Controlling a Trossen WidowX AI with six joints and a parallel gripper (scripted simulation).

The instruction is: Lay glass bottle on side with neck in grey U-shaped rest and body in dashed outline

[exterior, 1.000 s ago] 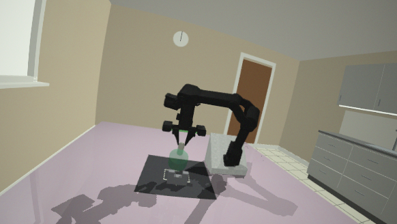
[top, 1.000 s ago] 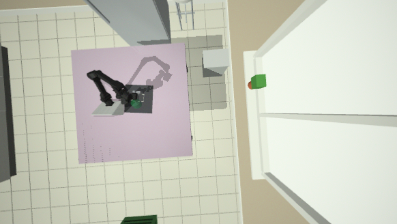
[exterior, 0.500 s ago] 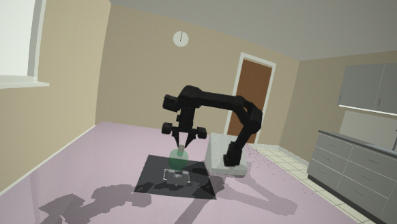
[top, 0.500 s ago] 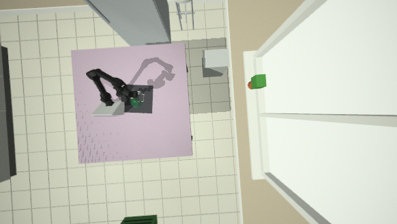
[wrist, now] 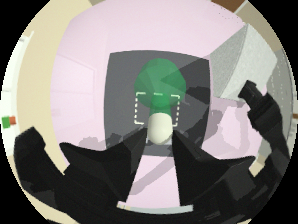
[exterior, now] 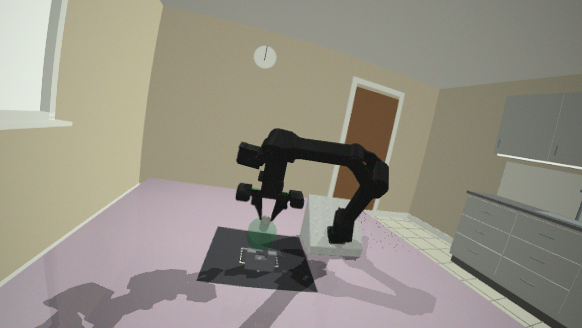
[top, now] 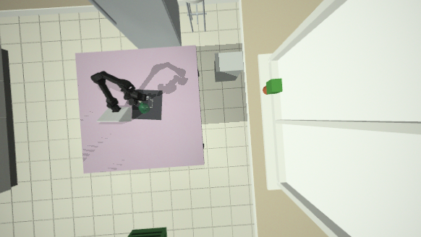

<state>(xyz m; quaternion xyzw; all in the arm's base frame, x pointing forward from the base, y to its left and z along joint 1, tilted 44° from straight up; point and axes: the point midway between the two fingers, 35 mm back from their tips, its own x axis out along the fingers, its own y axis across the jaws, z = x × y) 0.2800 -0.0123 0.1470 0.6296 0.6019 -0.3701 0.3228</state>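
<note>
Exterior view shows me the green glass bottle point(top: 144, 108) point(exterior: 262, 235) point(wrist: 160, 82) over the dark mat point(top: 156, 115) point(exterior: 215, 260) point(wrist: 120, 75), its pale top point(exterior: 265, 221) point(wrist: 160, 128) up and its wide body down. So its long axis is nearer to upright than to flat; the bottle is not lying on its side. From top, the body appears out to one side of the fingers, so I read some lean, but how much I cannot tell.

My gripper point(top: 147, 98) point(exterior: 265, 220) point(wrist: 160, 132) is narrowed on the bottle at its pale top end, above the mat, with one finger at each side. Wrist view has this top end toward me and the body pointing away, toward the mat's far edge in that view. The dashed outline point(top: 152, 103) point(exterior: 241, 256) point(wrist: 136, 107) is on the mat, and in wrist view the green neck passes across it. If the bottle's bottom touches the mat, I cannot tell. Beside the mat is the pale block point(top: 116, 115) point(exterior: 320, 225) point(wrist: 235, 65).
</note>
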